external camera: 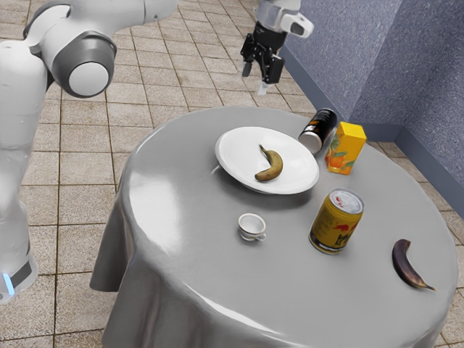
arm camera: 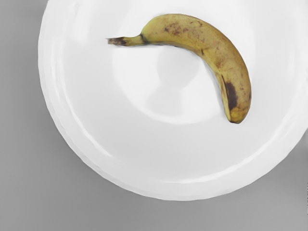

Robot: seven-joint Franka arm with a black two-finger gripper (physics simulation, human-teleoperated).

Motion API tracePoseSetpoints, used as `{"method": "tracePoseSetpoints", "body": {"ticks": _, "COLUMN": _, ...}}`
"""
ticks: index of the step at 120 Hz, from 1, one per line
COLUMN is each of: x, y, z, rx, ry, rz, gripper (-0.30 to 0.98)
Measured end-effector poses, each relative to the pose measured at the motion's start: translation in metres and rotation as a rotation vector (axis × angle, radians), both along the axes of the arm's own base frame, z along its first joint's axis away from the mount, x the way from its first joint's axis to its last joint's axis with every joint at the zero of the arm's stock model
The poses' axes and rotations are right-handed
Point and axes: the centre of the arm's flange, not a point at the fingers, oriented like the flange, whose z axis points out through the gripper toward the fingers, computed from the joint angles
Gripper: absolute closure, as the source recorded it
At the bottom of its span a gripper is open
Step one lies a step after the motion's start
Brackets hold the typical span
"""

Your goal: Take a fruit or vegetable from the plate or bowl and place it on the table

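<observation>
1. Although the gripper (external camera: pixel 254 80) hangs well above the plate, the coming move turns on a descent: the fingers stand apart, wide enough by the look of it for a banana's girth, and hold nothing.
2. Below it lies the task's thing, the speckled banana (arm camera: pixel 201 44), on its side inside the plate. Its curved long axis runs, in the exterior view, from a stem on the far side to a blunt end on the near side, bulging toward the exterior view's right. The fingers should close across its thick middle; whether they already line up, I can't tell. The skin is yellow, brown-freckled, with one dark bruise near the blunt end.
3. Around the banana, the plate (arm camera: pixel 82 115) is white, round, glossy and shallow, its broad rim sloping up. A low, skewed grasp could scrape it.
4. Beside the plate, a black metal can (external camera: pixel 324 123) lies on its side next to a boxy yellow carton (external camera: pixel 346 148) printed with oranges.
5. Farther from the gripper come a small glazed cup (external camera: pixel 251 226) and an upright gold can (external camera: pixel 337 221). Bare grey table (external camera: pixel 196 246) near the cup looks a sensible setting-down place.
6. Farthest off rests a dark, purplish-brown banana (external camera: pixel 406 264), smooth and curved, already on the table.
</observation>
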Motion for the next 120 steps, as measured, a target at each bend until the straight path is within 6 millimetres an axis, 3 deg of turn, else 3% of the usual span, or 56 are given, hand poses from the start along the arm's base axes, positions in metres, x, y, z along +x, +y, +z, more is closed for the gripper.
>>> {"method": "tracePoseSetpoints", "body": {"ticks": 34, "x": 0.006, "y": 0.0, "z": 0.005, "rx": 0.0, "ry": -0.058, "rz": -0.087, "gripper": 0.0}}
{"method": "tracePoseSetpoints", "body": {"ticks": 46, "x": -0.022, "y": -0.001, "z": 0.08, "rx": 0.033, "ry": -0.207, "rz": -0.108, "gripper": 0.0}}
{"method": "tracePoseSetpoints", "body": {"ticks": 60, "x": -0.02, "y": -0.026, "z": 0.093, "rx": 0.041, "ry": -0.25, "rz": -0.216, "gripper": 0.0}}
{"method": "tracePoseSetpoints", "body": {"ticks": 82, "x": -0.005, "y": -0.026, "z": 0.061, "rx": 0.037, "ry": -0.188, "rz": -0.473, "gripper": 0.0}}
{"method": "tracePoseSetpoints", "body": {"ticks": 97, "x": 0.01, "y": -0.076, "z": 0.042, "rx": 0.041, "ry": -0.14, "rz": -0.762, "gripper": 0.0}}
{"method": "tracePoseSetpoints", "body": {"ticks": 106, "x": 0.017, "y": -0.076, "z": 0.03, "rx": 0.03, "ry": -0.116, "rz": -0.873, "gripper": 0.0}}
{"method": "tracePoseSetpoints", "body": {"ticks": 120, "x": 0.04, "y": -0.077, "z": -0.008, "rx": 0.003, "ry": -0.063, "rz": -1.028, "gripper": 0.0}}
